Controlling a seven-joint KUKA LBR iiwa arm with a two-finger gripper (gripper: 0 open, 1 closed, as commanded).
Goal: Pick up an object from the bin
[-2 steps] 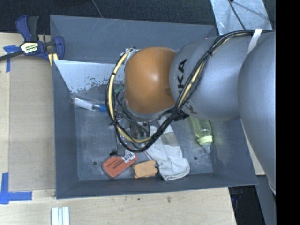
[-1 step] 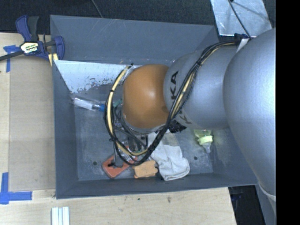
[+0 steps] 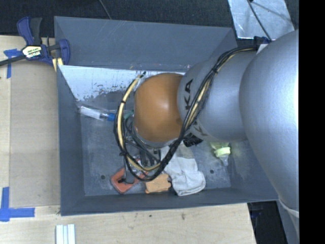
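We see the gripper (image 3: 138, 162) low over the near part of the grey bin (image 3: 71, 151), under the arm's orange cover and cables; whether it is open or closed we cannot tell. Nearest it are 2 things by the near wall: an orange-red piece (image 3: 121, 182) and a tan block (image 3: 157, 186). A white cloth (image 3: 189, 177) lies just right, a yellow-green bit (image 3: 222, 150) farther right, and a clear tube (image 3: 95, 114) far left.
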